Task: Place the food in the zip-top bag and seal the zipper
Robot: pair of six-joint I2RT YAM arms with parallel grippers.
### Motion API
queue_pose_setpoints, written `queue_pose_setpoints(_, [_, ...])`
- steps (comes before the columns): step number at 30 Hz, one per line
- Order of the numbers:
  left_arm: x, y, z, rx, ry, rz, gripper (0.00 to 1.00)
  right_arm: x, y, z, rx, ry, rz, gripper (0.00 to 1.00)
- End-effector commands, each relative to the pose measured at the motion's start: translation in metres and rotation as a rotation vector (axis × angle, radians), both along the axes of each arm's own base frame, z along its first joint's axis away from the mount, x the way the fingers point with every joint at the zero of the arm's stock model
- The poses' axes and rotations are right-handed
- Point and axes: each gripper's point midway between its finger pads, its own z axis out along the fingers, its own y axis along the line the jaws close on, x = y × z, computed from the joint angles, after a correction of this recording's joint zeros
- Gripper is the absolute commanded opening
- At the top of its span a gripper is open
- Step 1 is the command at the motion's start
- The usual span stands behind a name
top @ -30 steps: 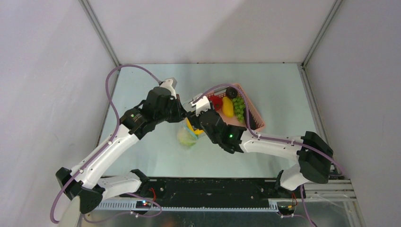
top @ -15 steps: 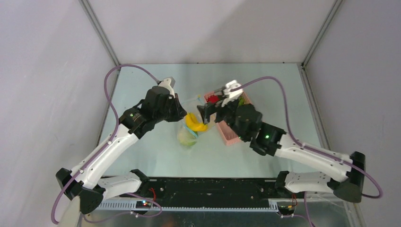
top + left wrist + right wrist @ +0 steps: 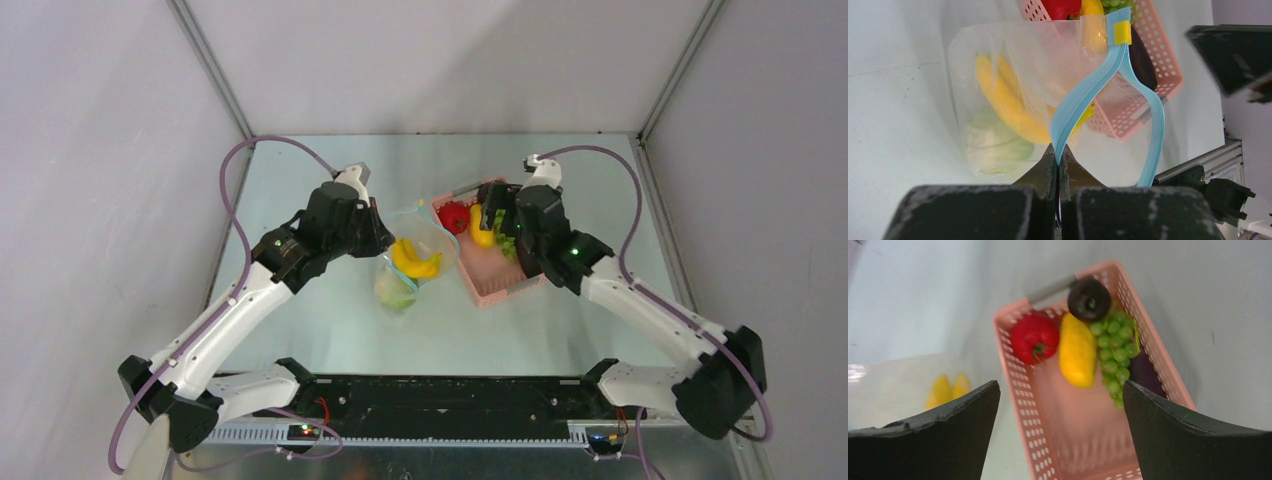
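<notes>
My left gripper (image 3: 1058, 156) is shut on the light blue zipper (image 3: 1083, 95) of the clear zip-top bag (image 3: 425, 232) and holds its mouth open. The bag holds a yellow banana (image 3: 1003, 100) and a pale green cabbage (image 3: 990, 142). My right gripper (image 3: 1060, 405) is open and empty above the pink basket (image 3: 1083, 435). In the basket lie a red round fruit (image 3: 1034, 337), a yellow piece (image 3: 1077, 350), green grapes (image 3: 1115, 342), a black round piece (image 3: 1089, 299) and a dark purple piece (image 3: 1144, 372).
The pink basket (image 3: 520, 285) stands right of the bag, close to it. White walls close in the table (image 3: 330, 330) at the back and both sides. The arm bases and a black rail (image 3: 430, 395) run along the near edge.
My right gripper has let go of the banana, which now lies in the bag, and has swung right and back over the basket. The left arm has held still.
</notes>
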Motion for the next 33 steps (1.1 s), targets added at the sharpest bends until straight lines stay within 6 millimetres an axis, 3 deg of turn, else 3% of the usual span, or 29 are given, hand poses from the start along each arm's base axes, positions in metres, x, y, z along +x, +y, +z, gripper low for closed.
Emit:
queue_pose_setpoints(1, [0.006, -0.003, 0.014, -0.035, -0.041, 0.000, 0.00, 0.010, -0.010, -0.058, -0.061, 0.166, -0.063, 0.94])
queue_pose_setpoints(6, [0.005, -0.002, 0.015, -0.035, -0.046, -0.001, 0.00, 0.030, -0.013, -0.097, -0.117, 0.257, -0.089, 0.89])
queue_pose_setpoints(13, [0.004, -0.006, 0.014, -0.044, -0.039, -0.019, 0.00, 0.047, -0.024, -0.123, -0.236, 0.305, -0.128, 0.74])
queue_pose_setpoints(33, [0.005, -0.006, 0.013, -0.035, -0.039, -0.021, 0.00, 0.010, -0.065, -0.175, -0.546, 0.552, -0.095, 0.69])
